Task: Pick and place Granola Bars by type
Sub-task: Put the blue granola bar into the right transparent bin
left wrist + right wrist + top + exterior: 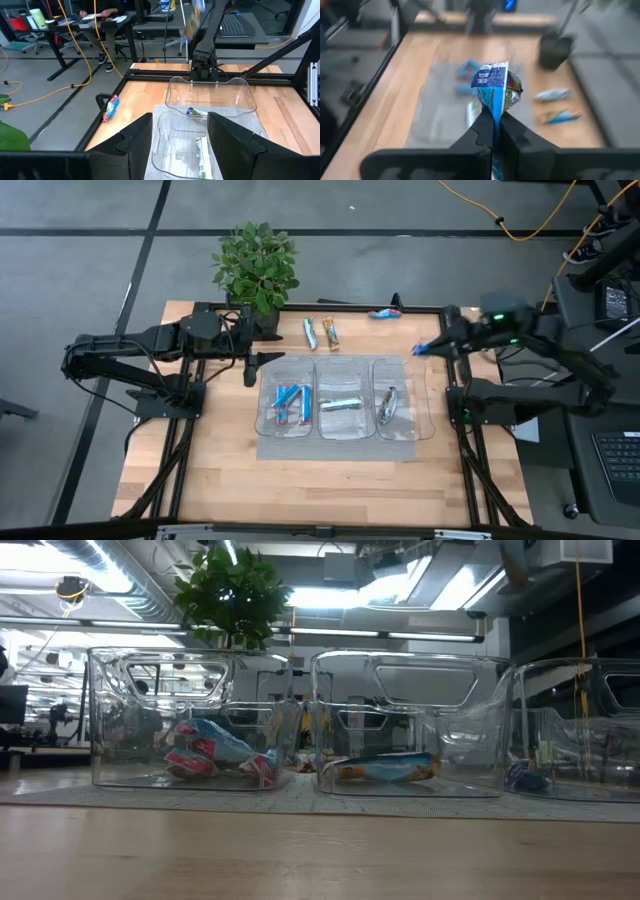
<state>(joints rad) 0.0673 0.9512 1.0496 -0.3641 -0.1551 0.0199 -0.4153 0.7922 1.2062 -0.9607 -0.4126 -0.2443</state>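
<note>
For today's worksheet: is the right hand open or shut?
Shut: the right hand pinches a blue bar between closed fingers, above the table.

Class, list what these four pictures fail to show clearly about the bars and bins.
- Held bar: right wrist view; print too small to read, right gripper covers its lower end.
- Right bin: low view; cut off by the edge.
- Loose bars: high view; too small to tell type.

Blue-wrapped granola bar [494, 88] upright, pinched in right tool [494, 131].

blue-and-silver granola bar [494, 85], clear bins [345, 370], grey mat [340, 448], light wood table [300, 480], green plant [257, 262]
</note>
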